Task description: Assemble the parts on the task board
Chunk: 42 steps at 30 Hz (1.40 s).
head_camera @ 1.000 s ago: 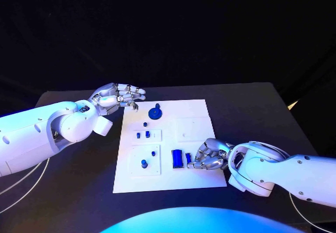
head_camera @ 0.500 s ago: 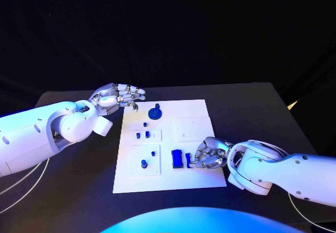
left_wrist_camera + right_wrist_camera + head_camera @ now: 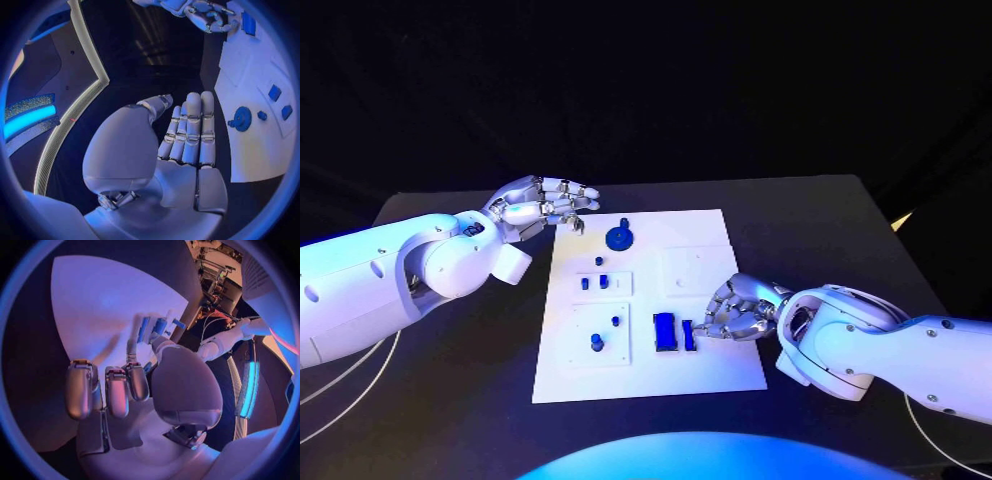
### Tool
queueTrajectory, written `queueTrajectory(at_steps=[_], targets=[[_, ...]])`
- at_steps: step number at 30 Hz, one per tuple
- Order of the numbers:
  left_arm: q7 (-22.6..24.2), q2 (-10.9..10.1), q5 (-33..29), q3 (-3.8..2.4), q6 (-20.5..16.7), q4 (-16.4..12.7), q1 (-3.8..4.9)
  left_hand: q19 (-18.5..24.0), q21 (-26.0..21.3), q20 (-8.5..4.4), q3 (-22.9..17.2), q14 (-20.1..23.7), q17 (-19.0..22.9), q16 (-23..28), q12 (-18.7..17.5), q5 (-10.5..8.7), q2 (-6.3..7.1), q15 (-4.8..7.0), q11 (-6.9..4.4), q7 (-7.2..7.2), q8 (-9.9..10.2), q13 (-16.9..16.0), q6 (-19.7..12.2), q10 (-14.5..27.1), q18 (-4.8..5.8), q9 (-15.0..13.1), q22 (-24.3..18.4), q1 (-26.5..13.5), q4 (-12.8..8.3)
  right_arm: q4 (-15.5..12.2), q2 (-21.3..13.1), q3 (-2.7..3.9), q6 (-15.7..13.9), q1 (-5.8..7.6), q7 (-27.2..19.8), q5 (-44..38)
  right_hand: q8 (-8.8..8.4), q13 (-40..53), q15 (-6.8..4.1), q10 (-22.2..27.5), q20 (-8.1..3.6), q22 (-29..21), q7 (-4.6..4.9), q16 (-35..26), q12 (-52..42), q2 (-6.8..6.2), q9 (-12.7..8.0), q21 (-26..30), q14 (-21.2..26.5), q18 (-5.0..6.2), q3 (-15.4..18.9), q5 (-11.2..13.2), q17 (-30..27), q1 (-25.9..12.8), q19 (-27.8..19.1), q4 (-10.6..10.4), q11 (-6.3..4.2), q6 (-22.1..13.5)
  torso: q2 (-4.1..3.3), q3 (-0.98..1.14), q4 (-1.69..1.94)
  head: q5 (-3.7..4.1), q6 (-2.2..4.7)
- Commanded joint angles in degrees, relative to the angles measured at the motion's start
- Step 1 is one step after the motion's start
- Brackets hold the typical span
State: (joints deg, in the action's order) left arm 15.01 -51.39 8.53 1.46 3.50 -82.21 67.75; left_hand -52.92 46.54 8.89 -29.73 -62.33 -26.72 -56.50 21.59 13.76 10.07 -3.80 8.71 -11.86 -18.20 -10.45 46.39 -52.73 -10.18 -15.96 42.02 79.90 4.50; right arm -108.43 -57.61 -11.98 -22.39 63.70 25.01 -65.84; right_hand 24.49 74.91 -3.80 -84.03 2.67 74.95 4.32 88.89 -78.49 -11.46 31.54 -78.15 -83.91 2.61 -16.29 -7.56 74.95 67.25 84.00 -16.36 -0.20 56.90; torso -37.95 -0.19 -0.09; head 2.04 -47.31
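Note:
The white task board (image 3: 704, 230) lies mid-table. A round blue part (image 3: 619, 236) sits near its far edge, with small blue parts (image 3: 596, 282) and pegs (image 3: 599, 342) in plates on its left side. A blue block (image 3: 668, 332) stands near the front, and a narrow blue part (image 3: 689, 336) stands beside it. My right hand (image 3: 740, 310) is at that narrow part (image 3: 159, 326) but does not grip it, the fingers (image 3: 106, 387) curled. My left hand (image 3: 538, 205) hovers off the board's far left corner, fingers (image 3: 190, 130) held together and holding nothing.
The black table (image 3: 459, 380) extends around the board on all sides. A square recessed plate (image 3: 692, 268) lies on the board's right half. In the left wrist view the board (image 3: 250, 150), the round part (image 3: 241, 118) and my right hand (image 3: 203, 12) are visible.
The whole picture has shifted slightly. My right hand has edged a little toward the far side at the narrow blue part. My left hand keeps its place.

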Motion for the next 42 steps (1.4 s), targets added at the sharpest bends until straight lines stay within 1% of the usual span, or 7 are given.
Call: queueTrajectory(at_steps=[1,27,28,35,36,37,42], targets=[[1.5,0.0,-0.5,-0.03,-0.3,-0.2,0.01,-0.1,-0.2,0.16,0.0,0.3,0.1,0.3,0.2,0.11,-0.13,-0.03,-0.05,-0.99,-0.2,-0.1,-0.2,0.2,-0.34,0.0,0.0,0.2,-0.2,1.2,-0.3,0.15,-2.7,1.32,-10.4,5.2,-0.39,8.6,0.42,-0.9,0.20,11.9,0.20,-0.3,-0.1,0.34,-0.2,0.8,-5.5,-0.22,0.5,-0.4,12.5,-0.4,1.5,0.0,0.41,-0.5,0.42,-0.30,-0.07,0.21,0.77],[15.2,9.2,-12.1,0.52,-19.7,13.5,-2.29,17.2,-34.9,7.75,1.0,22.5,15.6,35.1,-6.7,-0.22,0.89,-7.15,3.31,-1.03,-1.0,6.9,-4.3,4.5,1.52,2.9,-22.0,-0.1,3.1,43.1,17.2,2.10,1.2,6.92,-49.6,55.9,-9.65,-56.2,10.65,28.8,10.55,-33.2,7.63,-73.4,67.4,1.24,-7.9,74.7,27.1,7.92,-13.3,4.0,-45.9,8.7,-32.5,5.0,9.18,-10.7,4.40,-0.26,0.85,-1.43,10.59],[9.9,8.3,-7.4,0.60,-14.3,12.3,-2.13,52.9,-46.5,-8.89,29.7,62.3,26.7,56.5,-21.6,-13.76,-10.07,3.80,-8.71,11.86,18.2,10.5,-46.4,52.7,10.18,16.0,-42.0,-24.3,-4.5,41.4,16.3,2.03,-2.9,7.32,-42.7,47.9,-24.49,-74.9,3.80,84.0,-2.67,-74.9,-4.32,-88.9,78.5,11.46,-31.5,78.1,83.9,-2.61,16.3,7.6,-74.9,-13.5,-84.0,16.4,0.20,-56.9,4.00,-0.80,0.68,-0.74,9.67],[10.4,8.2,-7.5,0.37,-18.0,10.0,-2.74,52.9,-46.5,-8.89,29.7,62.3,26.7,56.5,-21.6,-13.76,-10.07,3.80,-8.71,11.86,18.2,10.5,-46.4,52.7,10.18,16.0,-42.0,-37.0,-4.5,37.7,15.8,3.66,-6.0,5.55,-44.7,50.8,-24.49,-74.9,3.80,84.0,-2.67,-74.9,-4.32,-88.9,78.5,11.46,-31.5,78.1,83.9,-2.61,16.3,7.6,-74.9,-26.4,-84.0,16.4,0.20,-56.9,5.58,-0.24,0.34,-1.48,11.52],[10.6,8.1,-7.6,0.31,-19.0,9.4,-2.90,52.9,-46.5,-8.89,29.7,62.3,26.7,56.5,-21.6,-13.76,-10.07,3.80,-8.71,11.86,18.2,10.5,-46.4,52.7,10.18,16.0,-42.0,-38.6,-4.5,36.7,15.6,4.07,-6.8,5.09,-45.2,51.6,-24.49,-74.9,3.80,84.0,-2.67,-74.9,-4.32,-88.9,78.5,11.46,-31.5,78.1,83.9,-2.61,16.3,7.6,-74.9,-67.3,-84.0,16.4,0.20,-56.9,5.89,-0.12,0.28,-1.62,11.89],[10.7,8.1,-7.6,0.24,-20.1,8.8,-3.08,52.9,-46.5,-8.89,29.7,62.3,26.7,56.5,-21.6,-13.76,-10.07,3.80,-8.71,11.86,18.2,10.5,-46.4,52.7,10.18,16.0,-42.0,-79.9,-4.5,35.6,15.5,4.55,-7.7,4.57,-45.8,52.4,-24.49,-74.9,3.80,84.0,-2.67,-74.9,-4.32,-88.9,78.5,11.46,-31.5,78.1,83.9,-2.61,16.3,7.6,-74.9,-67.3,-84.0,16.4,0.20,-56.9,6.16,-0.03,0.22,-1.75,12.21],[11.9,7.7,-7.9,-0.26,-28.1,4.0,-4.39,52.9,-46.5,-8.89,29.7,62.3,26.7,56.5,-21.6,-13.76,-10.07,3.80,-8.71,11.86,18.2,10.5,-46.4,52.7,10.18,16.0,-42.0,-79.9,-4.5,27.8,14.3,7.95,-14.1,0.87,-49.9,58.6,-24.49,-74.9,3.80,84.0,-2.67,-74.9,-4.32,-88.9,78.5,11.46,-31.5,78.1,83.9,-2.61,16.3,7.6,-74.9,-67.3,-84.0,16.4,0.20,-56.9,6.77,0.19,0.09,-2.04,12.93]])
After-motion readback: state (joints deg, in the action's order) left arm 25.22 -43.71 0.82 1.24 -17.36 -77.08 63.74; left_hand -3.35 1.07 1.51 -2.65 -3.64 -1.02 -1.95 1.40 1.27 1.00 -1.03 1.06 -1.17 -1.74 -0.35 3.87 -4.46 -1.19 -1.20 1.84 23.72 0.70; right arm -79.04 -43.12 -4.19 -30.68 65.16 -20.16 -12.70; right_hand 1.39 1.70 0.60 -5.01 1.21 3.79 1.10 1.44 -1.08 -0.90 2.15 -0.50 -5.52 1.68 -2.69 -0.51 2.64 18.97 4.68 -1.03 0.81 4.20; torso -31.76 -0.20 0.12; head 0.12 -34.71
